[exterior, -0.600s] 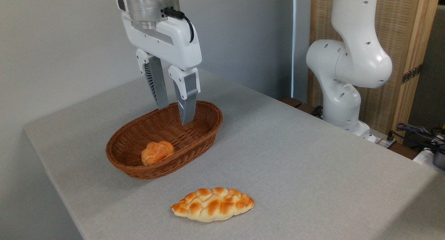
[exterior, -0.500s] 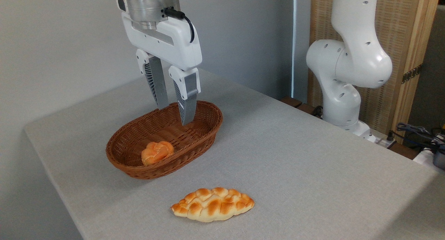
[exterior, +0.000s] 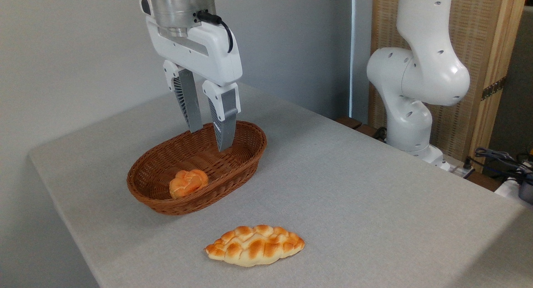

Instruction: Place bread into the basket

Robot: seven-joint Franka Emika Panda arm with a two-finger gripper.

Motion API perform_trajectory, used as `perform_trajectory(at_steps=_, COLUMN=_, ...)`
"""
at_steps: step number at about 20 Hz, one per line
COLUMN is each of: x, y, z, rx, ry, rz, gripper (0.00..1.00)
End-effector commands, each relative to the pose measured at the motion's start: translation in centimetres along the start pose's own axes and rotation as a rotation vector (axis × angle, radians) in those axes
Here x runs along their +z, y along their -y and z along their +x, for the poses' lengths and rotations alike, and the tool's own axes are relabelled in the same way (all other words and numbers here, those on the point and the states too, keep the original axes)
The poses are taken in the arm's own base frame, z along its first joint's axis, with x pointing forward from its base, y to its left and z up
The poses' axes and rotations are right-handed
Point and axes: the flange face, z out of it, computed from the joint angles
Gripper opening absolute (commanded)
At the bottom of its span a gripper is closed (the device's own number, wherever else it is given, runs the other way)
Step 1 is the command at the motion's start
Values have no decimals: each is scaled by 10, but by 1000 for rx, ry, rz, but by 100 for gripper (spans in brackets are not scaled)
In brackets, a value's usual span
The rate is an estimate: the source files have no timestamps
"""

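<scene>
In the fixed camera's view the bread [exterior: 254, 245] lies flat on the table [exterior: 374, 188], in front of the basket [exterior: 250, 156] and clear of its rim, so nothing of the placing is done. The gripper [exterior: 210, 140] hangs over the basket's far end, its fingers spread and empty, well apart from the bread. A small orange roll [exterior: 188, 183] sits inside the basket; by my judgement the reach, grasp, carry and release all remain.

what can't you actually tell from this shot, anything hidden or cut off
One fixed camera view only.
- Near inner wall and floor of the basket: hidden by its own front rim.
- Underside of the small round roll and of the bread: out of sight.
- Whether the gripper, open and empty, hangs inside or above the basket: depth unclear.
- Arm above the wrist: cut off by the top edge.
- Cables at right: cut off, too small.
</scene>
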Motion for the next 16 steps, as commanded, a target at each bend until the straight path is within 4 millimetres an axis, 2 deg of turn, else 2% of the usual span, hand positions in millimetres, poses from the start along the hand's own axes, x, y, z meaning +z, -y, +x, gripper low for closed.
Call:
perform_trajectory(at_steps=1, x=15, y=18, z=-10, rx=17, ry=-25, rz=42, gripper=100)
perform_trajectory(at_steps=4, x=44, y=25, z=-20, rx=76, ry=-57, rz=80, gripper=100)
perform_trajectory(at_steps=7, x=101, y=26, z=-30, rx=136, ry=-70, rz=104, gripper=100)
perform_trajectory(at_steps=9, x=130, y=26, z=-37, rx=218, ry=-62, rz=122, gripper=100)
perform_trajectory(at_steps=11, x=143, y=31, z=-44, rx=383, ry=-35, rz=115, gripper=100)
perform_trajectory(at_steps=13, x=148, y=43, z=-57, rx=470, ry=-20, rz=107, gripper=100)
perform_trajectory(at_steps=16, x=167, y=49, z=-65, rx=497, ry=16, rz=88, gripper=100)
